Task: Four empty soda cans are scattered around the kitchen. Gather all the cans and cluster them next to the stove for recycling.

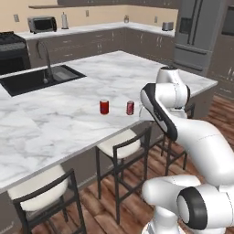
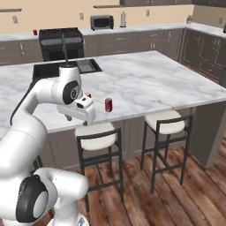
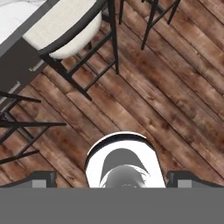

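Closest to us in the left base view is our own white arm (image 1: 183,137), folded up at the lower right, and past it two red soda cans (image 1: 104,107) stand upright near the front edge of the marble counter (image 1: 55,123), a little apart, the second can (image 1: 130,108) just beside the arm's wrist. Black sink (image 1: 39,77) sits further back on the same counter, and the stove (image 1: 11,50) is far off at the left wall, so we have a long carry ahead. Over to the right base view: the hand hangs off the counter's front edge above a stool (image 2: 95,134), one can (image 2: 108,104) stands free beside it, and the other peeks out red from behind the wrist. Another small red thing, maybe a can (image 2: 35,32), sits beside the stove on the back counter. Down the hand view we see wood floor (image 3: 175,96) and a cushioned stool, with the jaws spread wide and holding nothing. Our worry: swinging up past that edge, the wrist could clip the hidden can and send it rolling off onto the floor.
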{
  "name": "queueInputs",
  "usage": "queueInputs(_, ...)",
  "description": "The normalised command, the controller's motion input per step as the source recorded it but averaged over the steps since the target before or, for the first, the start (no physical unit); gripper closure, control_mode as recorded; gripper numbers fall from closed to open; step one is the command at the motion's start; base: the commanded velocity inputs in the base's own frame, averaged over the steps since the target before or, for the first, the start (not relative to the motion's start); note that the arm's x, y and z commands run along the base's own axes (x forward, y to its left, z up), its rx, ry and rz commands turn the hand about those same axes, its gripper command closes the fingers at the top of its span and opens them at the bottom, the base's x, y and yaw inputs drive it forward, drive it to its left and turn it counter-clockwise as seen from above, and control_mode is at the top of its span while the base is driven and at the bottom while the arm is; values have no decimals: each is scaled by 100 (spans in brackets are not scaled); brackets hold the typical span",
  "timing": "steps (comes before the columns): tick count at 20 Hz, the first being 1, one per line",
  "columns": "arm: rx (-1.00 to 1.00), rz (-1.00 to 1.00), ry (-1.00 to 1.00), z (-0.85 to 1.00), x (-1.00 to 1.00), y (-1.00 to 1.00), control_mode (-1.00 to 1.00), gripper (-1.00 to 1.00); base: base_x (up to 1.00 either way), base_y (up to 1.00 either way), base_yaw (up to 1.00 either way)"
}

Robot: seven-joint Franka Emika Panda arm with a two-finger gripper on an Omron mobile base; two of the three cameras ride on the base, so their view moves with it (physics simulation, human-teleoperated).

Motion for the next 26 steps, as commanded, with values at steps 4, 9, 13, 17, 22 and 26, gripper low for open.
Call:
queueInputs(4,0,0,0,0,0,0,100,-100,54,-53,20)
queueInputs(9,0,0,0,0,0,0,100,-100,71,-26,20)
queueInputs(13,0,0,0,0,0,0,100,-100,70,-15,16)
queueInputs(17,0,0,0,0,0,0,100,-100,68,-8,18)
queueInputs(22,0,0,0,0,0,0,100,-100,54,-9,15)
queueInputs(26,0,0,0,0,0,0,100,-100,30,0,8)
